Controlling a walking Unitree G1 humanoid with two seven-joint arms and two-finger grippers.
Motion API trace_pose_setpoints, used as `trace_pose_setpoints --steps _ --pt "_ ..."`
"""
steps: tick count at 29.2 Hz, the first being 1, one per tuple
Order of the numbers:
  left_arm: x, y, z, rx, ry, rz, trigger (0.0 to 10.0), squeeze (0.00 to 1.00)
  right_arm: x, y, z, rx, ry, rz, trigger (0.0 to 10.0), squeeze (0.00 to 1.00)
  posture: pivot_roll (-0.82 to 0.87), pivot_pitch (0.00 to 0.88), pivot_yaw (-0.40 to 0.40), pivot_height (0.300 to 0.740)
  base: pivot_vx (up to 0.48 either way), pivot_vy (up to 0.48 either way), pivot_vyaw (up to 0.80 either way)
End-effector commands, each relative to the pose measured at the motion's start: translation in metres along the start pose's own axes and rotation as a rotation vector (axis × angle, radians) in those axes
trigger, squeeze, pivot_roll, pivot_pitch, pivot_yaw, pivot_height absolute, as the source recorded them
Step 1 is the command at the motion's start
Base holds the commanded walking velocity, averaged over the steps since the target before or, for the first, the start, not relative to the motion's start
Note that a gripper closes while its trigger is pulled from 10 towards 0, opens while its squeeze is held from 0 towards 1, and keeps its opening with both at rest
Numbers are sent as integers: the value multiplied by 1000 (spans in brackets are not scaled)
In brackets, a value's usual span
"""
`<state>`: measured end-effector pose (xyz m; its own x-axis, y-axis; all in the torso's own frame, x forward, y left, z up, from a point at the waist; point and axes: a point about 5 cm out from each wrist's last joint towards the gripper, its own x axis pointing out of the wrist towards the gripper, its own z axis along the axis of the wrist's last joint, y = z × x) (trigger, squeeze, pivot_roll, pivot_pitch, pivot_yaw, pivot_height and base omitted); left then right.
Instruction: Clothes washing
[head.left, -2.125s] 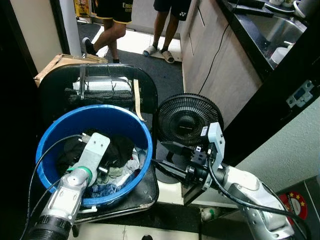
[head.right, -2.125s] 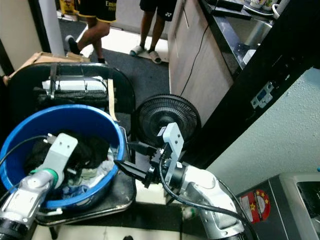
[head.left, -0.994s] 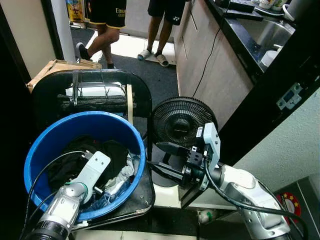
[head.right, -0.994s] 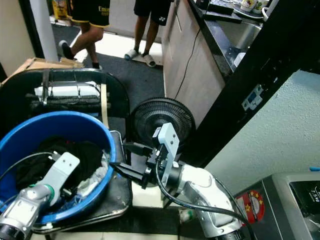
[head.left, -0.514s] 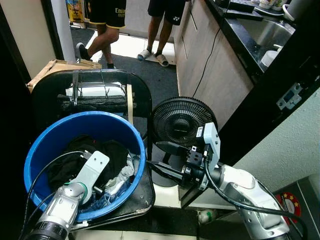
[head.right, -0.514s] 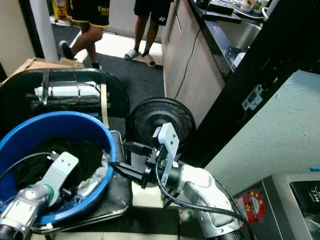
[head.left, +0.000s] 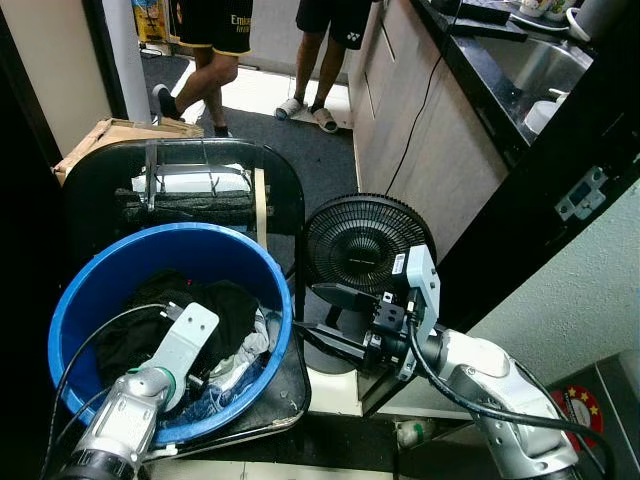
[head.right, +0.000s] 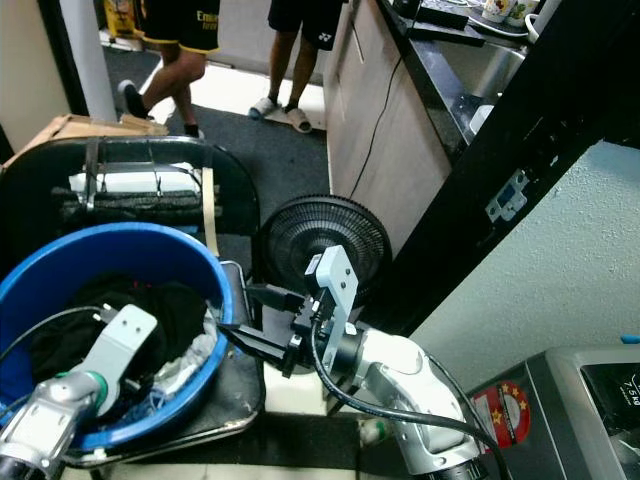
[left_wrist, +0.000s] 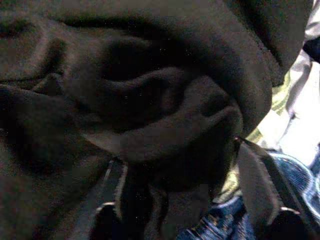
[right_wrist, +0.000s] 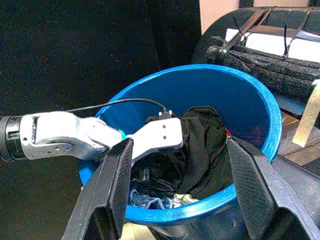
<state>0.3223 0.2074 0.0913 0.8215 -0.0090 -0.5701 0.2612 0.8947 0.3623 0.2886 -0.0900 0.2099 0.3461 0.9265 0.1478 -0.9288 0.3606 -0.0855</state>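
Note:
A blue tub (head.left: 150, 240) stands on a black chair seat (head.left: 292, 392) and holds a pile of clothes: a black garment (head.left: 235, 305) on top, white and denim pieces (head.left: 243, 362) below. My left gripper (head.left: 213, 378) reaches down into the pile. In the left wrist view its fingers (left_wrist: 257, 192) stand apart, with a bulge of the black garment (left_wrist: 165, 115) between them and denim (left_wrist: 220, 220) beneath. My right gripper (head.left: 308, 310) hangs open just outside the tub's right rim, pointing at the tub (right_wrist: 260, 107), with nothing in it.
A black floor fan (head.left: 365, 240) stands right behind the right arm. The chair's backrest (head.left: 190, 190) rises behind the tub. A cardboard box (head.left: 100, 135) lies at the far left. Two people's legs (head.left: 215, 60) stand in the passage beyond, beside a counter cabinet (head.left: 430, 150).
The camera shifted early on. My left gripper has sunk lower into the clothes since the first frames; over the last second both arms are almost still.

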Motion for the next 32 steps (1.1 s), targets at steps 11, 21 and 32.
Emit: trace_pose_setpoints --steps 11,21,32 --pt "2 -22 -22 -42 90 -112 0 0 -1 1 -3 0 9 10 10000 0 12 198 -120 740 0 0 0" --pt "-2 -23 -17 -64 68 -121 0 0 0 1 -2 -4 5 13 10000 0 15 195 -120 740 0 0 0" --pt "-34 -29 45 -137 -422 -254 0 0 1 0 -1 -10 -3 12 10000 0 19 174 -108 740 0 0 0"
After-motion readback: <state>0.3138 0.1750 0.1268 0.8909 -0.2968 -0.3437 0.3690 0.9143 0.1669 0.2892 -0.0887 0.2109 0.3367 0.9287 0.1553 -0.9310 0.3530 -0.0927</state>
